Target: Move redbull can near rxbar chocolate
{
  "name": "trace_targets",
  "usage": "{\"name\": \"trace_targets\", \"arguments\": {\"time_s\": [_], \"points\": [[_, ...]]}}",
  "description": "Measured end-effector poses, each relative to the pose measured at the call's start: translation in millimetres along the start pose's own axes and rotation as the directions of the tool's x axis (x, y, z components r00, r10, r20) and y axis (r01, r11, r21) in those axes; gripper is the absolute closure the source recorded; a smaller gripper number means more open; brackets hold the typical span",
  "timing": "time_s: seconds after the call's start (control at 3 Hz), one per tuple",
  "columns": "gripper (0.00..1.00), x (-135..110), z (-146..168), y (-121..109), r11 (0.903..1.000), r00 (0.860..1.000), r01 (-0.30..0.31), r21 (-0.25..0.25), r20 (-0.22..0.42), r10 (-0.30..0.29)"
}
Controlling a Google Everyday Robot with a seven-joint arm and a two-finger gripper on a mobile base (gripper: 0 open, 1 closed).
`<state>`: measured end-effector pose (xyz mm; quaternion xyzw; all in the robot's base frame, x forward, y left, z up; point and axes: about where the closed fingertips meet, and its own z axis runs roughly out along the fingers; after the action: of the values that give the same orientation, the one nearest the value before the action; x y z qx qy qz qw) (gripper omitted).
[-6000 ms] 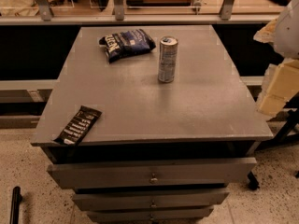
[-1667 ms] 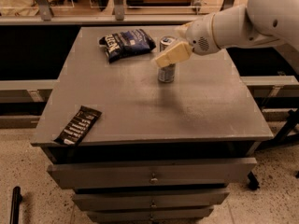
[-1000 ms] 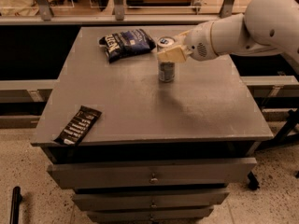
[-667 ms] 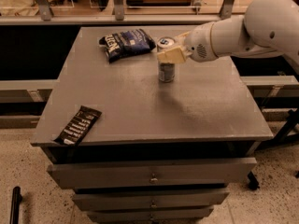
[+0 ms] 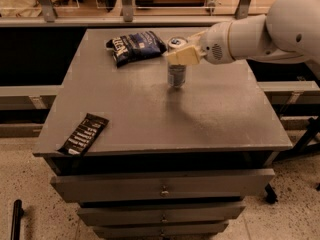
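The redbull can (image 5: 176, 77) stands upright on the grey table (image 5: 220, 109), right of centre towards the back. My gripper (image 5: 179, 56) reaches in from the right and is closed around the can's upper half, with a cream finger (image 5: 181, 57) across its front. The can's base rests on the table. The rxbar chocolate (image 5: 83, 134), a flat black-brown bar with white lettering, lies at the front left corner, far from the can.
A puffy dark blue snack bag (image 5: 136, 45) lies at the back, just left of the can. My white arm (image 5: 270, 31) spans the back right. Drawers (image 5: 161, 189) sit under the tabletop. A shelf rail runs behind the table.
My arm came in from the right and lowered the gripper onto the can. Over the last second it has closed there and is now moving. The can has moved slightly.
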<state>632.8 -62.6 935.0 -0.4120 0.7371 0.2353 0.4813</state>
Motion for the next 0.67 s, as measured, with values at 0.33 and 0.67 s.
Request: {"name": "trace_targets", "arguments": {"time_s": [0.33, 0.67], "points": [[1.0, -36, -2, 14, 0.9993, 0.995, -0.011, -0.036, 0.104, 0.014], [1.0, -63, 4, 37, 0.9957, 0.997, 0.013, -0.092, 0.083, -0.006]]}}
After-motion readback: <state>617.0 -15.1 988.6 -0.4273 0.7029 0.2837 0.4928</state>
